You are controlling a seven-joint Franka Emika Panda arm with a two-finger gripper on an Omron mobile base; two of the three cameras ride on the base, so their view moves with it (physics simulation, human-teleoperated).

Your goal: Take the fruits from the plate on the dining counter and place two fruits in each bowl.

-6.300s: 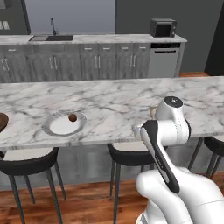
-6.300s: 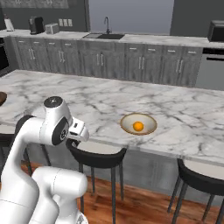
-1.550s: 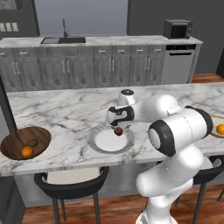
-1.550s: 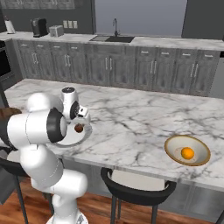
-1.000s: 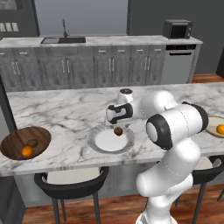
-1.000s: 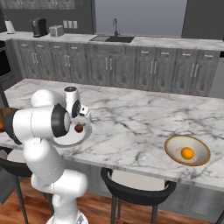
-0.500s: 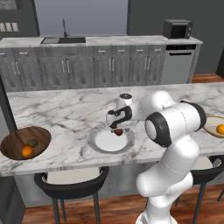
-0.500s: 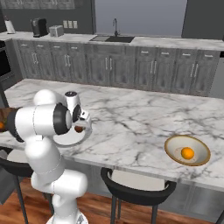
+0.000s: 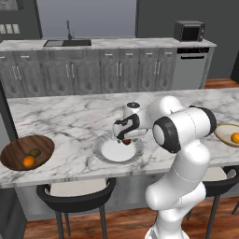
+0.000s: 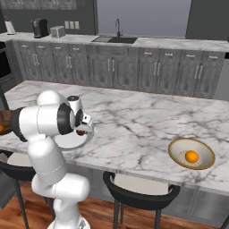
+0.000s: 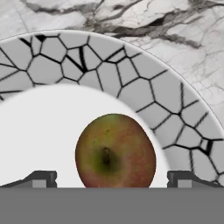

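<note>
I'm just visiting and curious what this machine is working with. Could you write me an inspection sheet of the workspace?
Surface: marble counter, three stools beneath.
Job's things: plate holds one reddish fruit; brown bowl holds an orange fruit and an olive fruit; tan bowl holds one orange.
Clutter: nothing seen.
Tool: open, low over the plate, a tip on each side of the reddish fruit.
Cables: nothing seen.
Surroundings: grey cabinets, sink, microwave, coffee maker, toaster.
</note>
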